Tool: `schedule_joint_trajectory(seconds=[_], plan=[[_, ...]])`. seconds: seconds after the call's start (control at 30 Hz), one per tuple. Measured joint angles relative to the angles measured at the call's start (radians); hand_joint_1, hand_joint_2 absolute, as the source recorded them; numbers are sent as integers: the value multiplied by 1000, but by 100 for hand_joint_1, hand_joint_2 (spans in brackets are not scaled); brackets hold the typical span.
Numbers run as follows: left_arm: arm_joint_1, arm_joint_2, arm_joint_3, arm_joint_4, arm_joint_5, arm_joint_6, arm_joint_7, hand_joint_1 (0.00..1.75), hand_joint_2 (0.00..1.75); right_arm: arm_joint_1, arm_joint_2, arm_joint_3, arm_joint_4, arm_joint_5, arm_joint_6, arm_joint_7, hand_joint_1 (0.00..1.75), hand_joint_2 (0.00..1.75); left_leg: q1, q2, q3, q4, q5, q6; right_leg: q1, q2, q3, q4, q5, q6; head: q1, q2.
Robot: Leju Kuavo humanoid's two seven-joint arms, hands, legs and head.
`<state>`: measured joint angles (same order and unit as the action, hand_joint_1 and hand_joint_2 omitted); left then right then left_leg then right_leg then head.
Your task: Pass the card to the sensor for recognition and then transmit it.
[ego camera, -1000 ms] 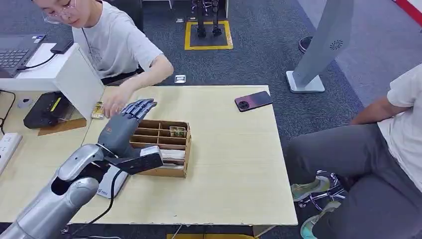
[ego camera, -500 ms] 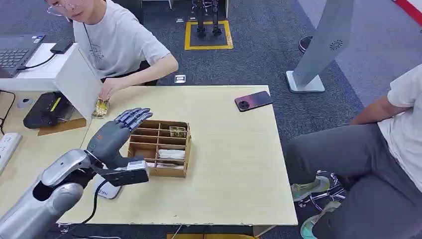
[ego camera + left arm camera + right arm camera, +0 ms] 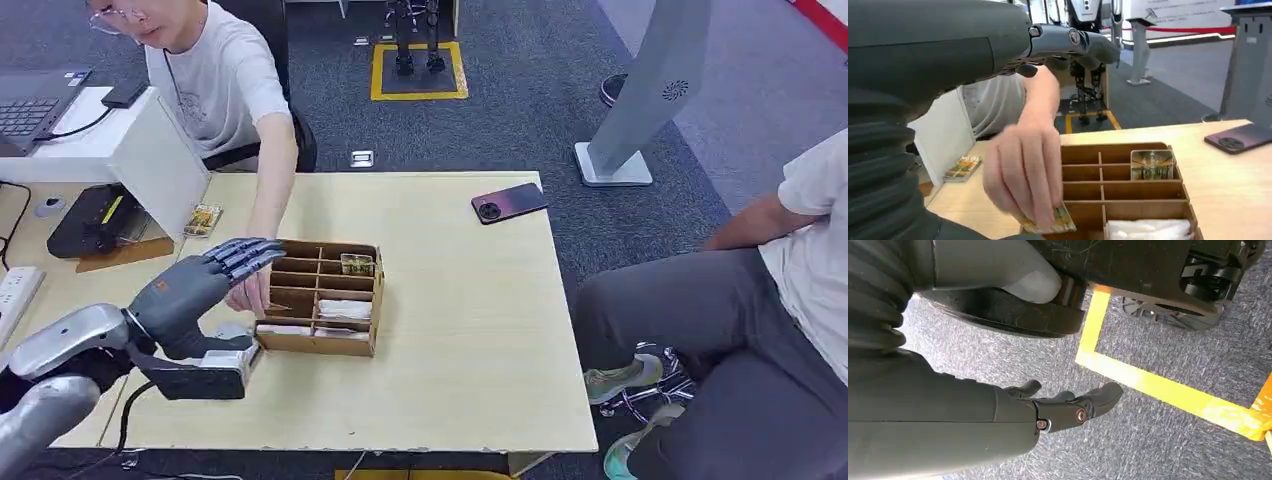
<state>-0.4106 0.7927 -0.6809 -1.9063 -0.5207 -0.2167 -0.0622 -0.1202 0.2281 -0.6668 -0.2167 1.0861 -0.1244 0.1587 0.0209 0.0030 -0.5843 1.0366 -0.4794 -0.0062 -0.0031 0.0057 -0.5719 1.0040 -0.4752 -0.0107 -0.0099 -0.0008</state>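
I see the gold-patterned card [image 3: 1048,222] pinched in a person's hand [image 3: 248,293] at the brown wooden divided box's [image 3: 322,297] near-left corner. My left hand [image 3: 195,285] hovers just left, fingers spread, holding nothing. My right hand [image 3: 1058,407] hangs loosely open over grey carpet [image 3: 1158,440].

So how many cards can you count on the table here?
3 card spots: one standing in the wooden box's far compartment, one under the person's hand at the box, and a small stack by the white stand; the stack may hide more.
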Motion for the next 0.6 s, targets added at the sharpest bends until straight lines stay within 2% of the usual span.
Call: schedule_joint_trajectory(seconds=[0.07, 0.17, 0.4, 0.6], plan=[[0, 13, 0, -14, 8, -5, -2, 0, 175, 0, 0, -3, 0, 0, 0, 0, 0, 175, 0, 0, 0, 0, 0, 0, 0, 0, 0, 0, 0, 0, 0, 0], [0, 8, -5, -23, -29, 2, -8, 0, 175, -1, 0, -6, 0, 3, 1, 0, 0, 175, 0, 0, 0, 0, 0, 0, 0, 0, 0, 0, 0, 0, 0, 0], [2, -24, -37, -22, -98, 40, 8, 0, 175, -1, 2, -7, 0, 7, 1, 0, 0, 175, 0, 0, 0, 0, 0, 0, 0, 0, 0, 0, 0, 0, 0, 0], [8, -72, -78, 5, -153, 81, 23, 0, 175, -2, 3, -7, 0, 14, 2, 6, 0, 175, 0, 0, 0, 0, 0, 0, 0, 0, 0, 0, 0, 0, 0, 0]])
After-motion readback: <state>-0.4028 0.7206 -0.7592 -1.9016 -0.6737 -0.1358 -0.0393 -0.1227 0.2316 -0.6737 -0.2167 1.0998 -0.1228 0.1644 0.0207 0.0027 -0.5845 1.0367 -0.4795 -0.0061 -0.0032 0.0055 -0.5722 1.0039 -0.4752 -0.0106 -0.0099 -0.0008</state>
